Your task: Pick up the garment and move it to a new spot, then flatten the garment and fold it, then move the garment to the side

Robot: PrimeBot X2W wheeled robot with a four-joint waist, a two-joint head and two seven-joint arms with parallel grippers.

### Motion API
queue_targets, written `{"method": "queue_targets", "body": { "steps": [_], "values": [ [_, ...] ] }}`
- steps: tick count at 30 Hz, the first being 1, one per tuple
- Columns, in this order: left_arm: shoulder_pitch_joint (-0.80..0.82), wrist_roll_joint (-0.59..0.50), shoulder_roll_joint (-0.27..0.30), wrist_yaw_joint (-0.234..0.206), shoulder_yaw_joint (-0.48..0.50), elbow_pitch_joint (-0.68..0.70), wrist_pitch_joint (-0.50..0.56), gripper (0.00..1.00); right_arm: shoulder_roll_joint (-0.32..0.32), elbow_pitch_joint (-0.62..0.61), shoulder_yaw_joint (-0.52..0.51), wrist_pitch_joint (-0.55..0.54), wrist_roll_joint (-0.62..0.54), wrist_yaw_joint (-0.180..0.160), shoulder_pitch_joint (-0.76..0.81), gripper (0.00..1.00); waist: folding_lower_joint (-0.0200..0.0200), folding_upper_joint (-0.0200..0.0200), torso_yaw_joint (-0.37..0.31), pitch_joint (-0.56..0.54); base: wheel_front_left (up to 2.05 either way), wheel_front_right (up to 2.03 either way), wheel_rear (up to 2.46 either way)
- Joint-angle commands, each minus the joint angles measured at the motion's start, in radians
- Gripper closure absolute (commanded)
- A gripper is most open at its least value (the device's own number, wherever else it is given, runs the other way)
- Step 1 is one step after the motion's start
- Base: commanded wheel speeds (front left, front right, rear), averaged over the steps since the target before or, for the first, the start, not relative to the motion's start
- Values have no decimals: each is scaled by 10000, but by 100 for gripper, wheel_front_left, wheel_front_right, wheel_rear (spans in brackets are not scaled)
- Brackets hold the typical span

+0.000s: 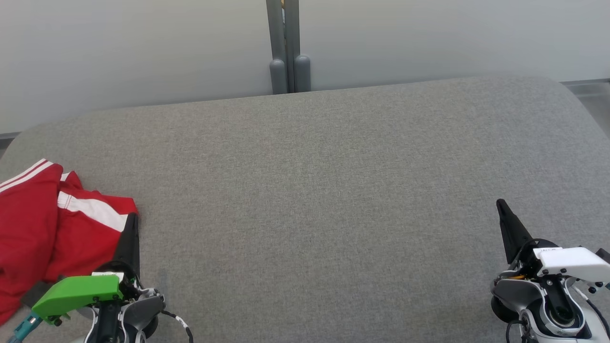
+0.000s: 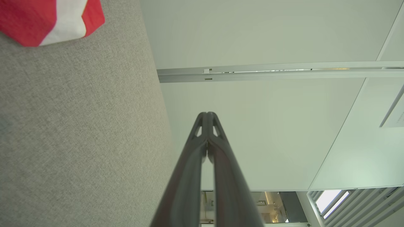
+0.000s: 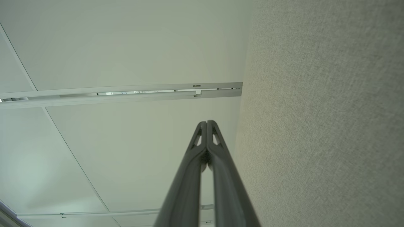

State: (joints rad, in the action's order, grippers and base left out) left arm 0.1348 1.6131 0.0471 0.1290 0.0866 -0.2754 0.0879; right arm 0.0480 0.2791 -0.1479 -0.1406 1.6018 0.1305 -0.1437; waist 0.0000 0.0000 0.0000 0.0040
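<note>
Grey cushion (image 1: 305,190) bears the red garment (image 1: 47,228); left end effector (image 1: 134,217) and right end effector (image 1: 500,204) closed, empty.

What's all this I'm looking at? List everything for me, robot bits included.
garment: one, red with white stripes, crumpled at the left edge of the padded surface
padded surface: one, grey fabric, spanning the head view
posts: two, grey, upright behind the surface, at the middle
wall panels: two, pale, either side of the posts
left gripper: one, dark fingers, green cover, shut and empty, lower left beside the garment
right gripper: one, dark fingers, white cover, shut and empty, lower right
</note>
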Motion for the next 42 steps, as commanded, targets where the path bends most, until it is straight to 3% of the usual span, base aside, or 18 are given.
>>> {"method": "queue_targets", "body": {
  "steps": [1,42],
  "values": [
    [134,1,72,58,12,27,29,100,50,-50,0,-36,60,5,66,100,0,0,0,0,0,0,0],
    [135,0,73,58,12,27,30,100,51,-50,0,-36,60,5,66,100,0,0,0,0,0,0,0]
  ]
}}
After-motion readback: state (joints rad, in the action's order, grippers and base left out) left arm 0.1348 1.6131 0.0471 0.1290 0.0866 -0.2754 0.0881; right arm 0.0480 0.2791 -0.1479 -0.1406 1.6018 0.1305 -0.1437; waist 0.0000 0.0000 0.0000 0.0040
